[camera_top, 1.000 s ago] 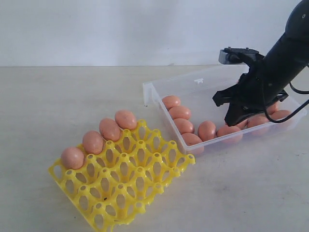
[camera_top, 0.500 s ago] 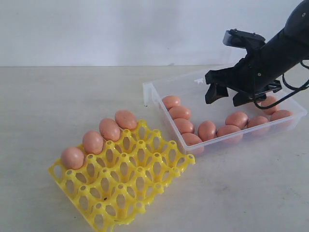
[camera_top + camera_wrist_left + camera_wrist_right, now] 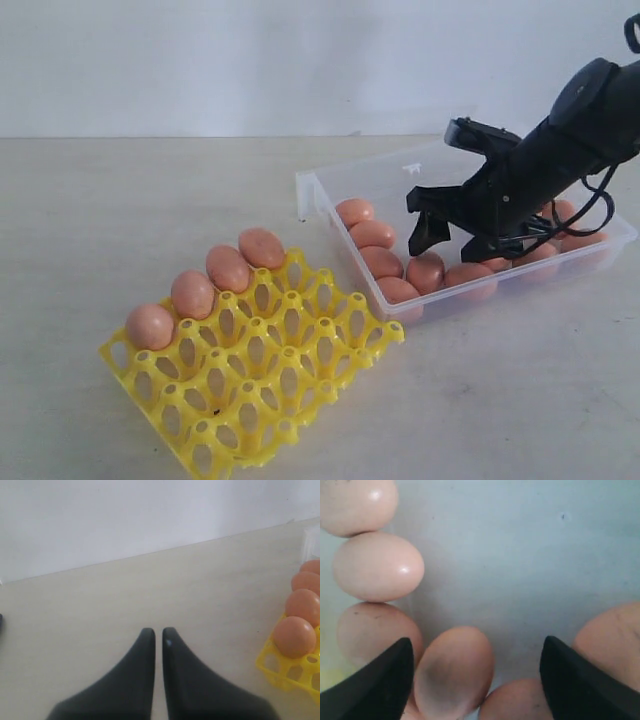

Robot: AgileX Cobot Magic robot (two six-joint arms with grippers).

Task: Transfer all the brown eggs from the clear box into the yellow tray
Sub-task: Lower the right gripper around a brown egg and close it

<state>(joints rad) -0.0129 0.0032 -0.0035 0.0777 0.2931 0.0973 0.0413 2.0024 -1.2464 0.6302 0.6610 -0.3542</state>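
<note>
The yellow tray lies at the front left, and several brown eggs fill its back row. To its right the clear box holds several more brown eggs along its left and front walls. My right gripper is open and low inside the box over the front-left eggs. In the right wrist view one egg lies between the spread fingers of the right gripper, nearer one finger, and neither finger presses on it. My left gripper is shut and empty above the table, with the tray's corner and its eggs off to one side.
A pale wall rises behind the beige table. The right arm's black cable loops over the box's right end. More eggs lie in a row beside the right gripper's finger.
My right gripper opened, rose from the box's right end, moved left along the box, and came down over the front-left eggs. The eggs in the tray stayed put.
</note>
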